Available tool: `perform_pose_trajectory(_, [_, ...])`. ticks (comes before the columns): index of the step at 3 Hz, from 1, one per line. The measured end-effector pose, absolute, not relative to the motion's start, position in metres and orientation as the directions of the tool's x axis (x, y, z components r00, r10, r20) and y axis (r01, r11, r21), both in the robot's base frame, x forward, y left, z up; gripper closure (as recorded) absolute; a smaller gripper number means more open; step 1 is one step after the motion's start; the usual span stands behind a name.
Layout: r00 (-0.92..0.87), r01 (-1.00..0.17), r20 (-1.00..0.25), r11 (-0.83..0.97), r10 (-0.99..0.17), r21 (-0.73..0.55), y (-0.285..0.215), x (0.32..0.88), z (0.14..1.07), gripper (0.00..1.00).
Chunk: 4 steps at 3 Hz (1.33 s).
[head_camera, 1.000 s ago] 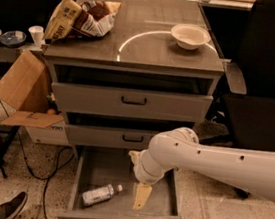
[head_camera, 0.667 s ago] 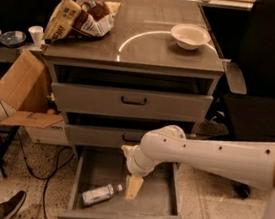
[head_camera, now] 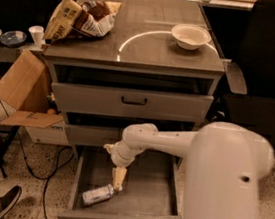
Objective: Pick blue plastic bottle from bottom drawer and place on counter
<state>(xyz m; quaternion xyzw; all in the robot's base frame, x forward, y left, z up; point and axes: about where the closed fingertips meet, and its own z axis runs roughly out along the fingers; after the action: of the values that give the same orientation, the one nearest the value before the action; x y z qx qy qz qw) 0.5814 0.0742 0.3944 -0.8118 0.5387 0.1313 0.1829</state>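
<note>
The blue plastic bottle [head_camera: 98, 195] lies on its side in the front left of the open bottom drawer [head_camera: 153, 197], cap end toward the right. My gripper [head_camera: 117, 181] hangs down into the drawer from the white arm, its tip right above the bottle's cap end. The counter [head_camera: 137, 31] is the glossy grey-brown top of the cabinet, above.
A white bowl [head_camera: 190, 36] sits on the counter's right side and a crumpled chip bag [head_camera: 81, 18] on its left. The two upper drawers are slightly open. A cardboard box [head_camera: 24, 91] stands left of the cabinet, a black chair [head_camera: 271, 73] to the right.
My arm has swung left and forward across the drawer, bringing the gripper from the drawer's middle to the bottle's cap end. The bottle has not moved.
</note>
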Motion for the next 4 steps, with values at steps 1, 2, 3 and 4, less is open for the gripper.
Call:
perform_pose_trajectory(1, [0.386,-0.916,-0.456,-0.392,-0.802,-0.087,0.088,0.593,0.325,0.00])
perform_pose_trajectory(2, [0.349,-0.916,-0.510,-0.401,-0.787,-0.007,0.095,0.580,0.251,0.00])
perform_pose_trajectory(3, [0.299,-0.922,-0.557,-0.384,-0.775,0.039,0.103,0.558,0.193,0.00])
perform_pose_trajectory(4, [0.275,-0.934,-0.572,-0.355,-0.773,0.032,0.112,0.550,0.161,0.00])
